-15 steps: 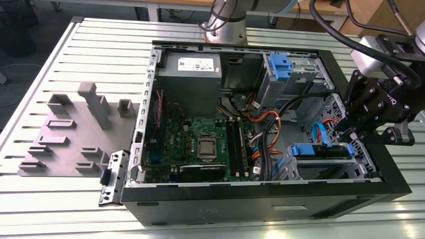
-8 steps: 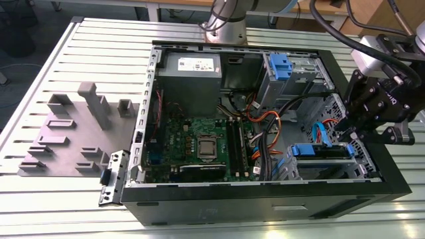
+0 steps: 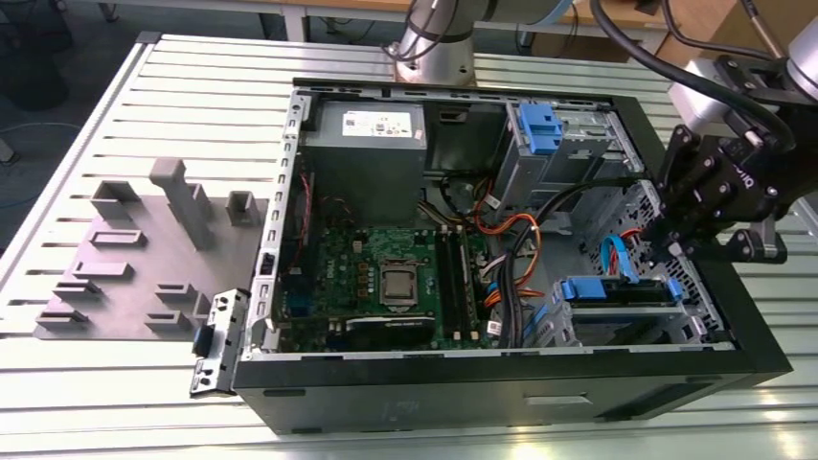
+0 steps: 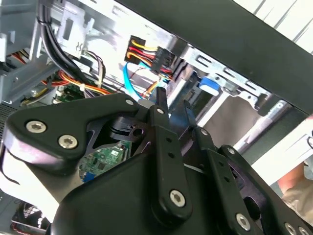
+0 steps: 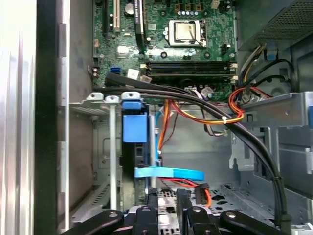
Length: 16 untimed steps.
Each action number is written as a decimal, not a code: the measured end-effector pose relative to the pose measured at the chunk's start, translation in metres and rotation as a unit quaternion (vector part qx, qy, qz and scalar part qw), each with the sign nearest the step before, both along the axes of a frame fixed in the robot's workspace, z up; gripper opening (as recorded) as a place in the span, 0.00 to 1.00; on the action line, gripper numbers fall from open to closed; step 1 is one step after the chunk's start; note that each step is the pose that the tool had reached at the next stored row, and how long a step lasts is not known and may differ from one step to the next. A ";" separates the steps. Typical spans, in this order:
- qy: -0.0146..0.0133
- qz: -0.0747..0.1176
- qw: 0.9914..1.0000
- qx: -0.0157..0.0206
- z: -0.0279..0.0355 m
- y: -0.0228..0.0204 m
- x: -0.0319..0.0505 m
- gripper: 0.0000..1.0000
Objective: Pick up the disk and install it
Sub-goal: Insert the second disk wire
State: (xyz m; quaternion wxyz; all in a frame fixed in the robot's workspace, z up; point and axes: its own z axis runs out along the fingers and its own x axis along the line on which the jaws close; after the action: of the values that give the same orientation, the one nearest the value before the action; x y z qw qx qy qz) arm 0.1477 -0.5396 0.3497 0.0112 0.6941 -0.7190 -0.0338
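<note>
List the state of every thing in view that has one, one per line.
Computer case: lying on its side, side panel off, interior exposed.
Gripper: jaws nearly closed, empty, over the case's drive-bay end.
Processor socket: uncovered, no cooler fitted.
Blue drive rail: seated in the metal cage.
Power supply: mounted in the case.

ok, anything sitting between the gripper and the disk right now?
Yes. In the first wrist view a flat blue cable crosses the space between the gripper and the disk, which stands on edge in the drive cage at the case's corner. Nothing else visible lies on that line.
</note>
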 end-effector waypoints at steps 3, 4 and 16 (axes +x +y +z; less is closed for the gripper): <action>0.000 0.000 1.000 0.000 -0.0015 0.0063 0.0013 0.29; 0.000 0.000 1.000 0.000 -0.0021 0.0080 0.0018 0.29; 0.000 0.000 1.000 0.000 -0.0068 0.0206 0.0051 0.29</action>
State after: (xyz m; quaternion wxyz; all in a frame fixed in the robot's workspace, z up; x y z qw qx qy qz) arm 0.1529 -0.5191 0.3429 0.0114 0.6941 -0.7190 -0.0338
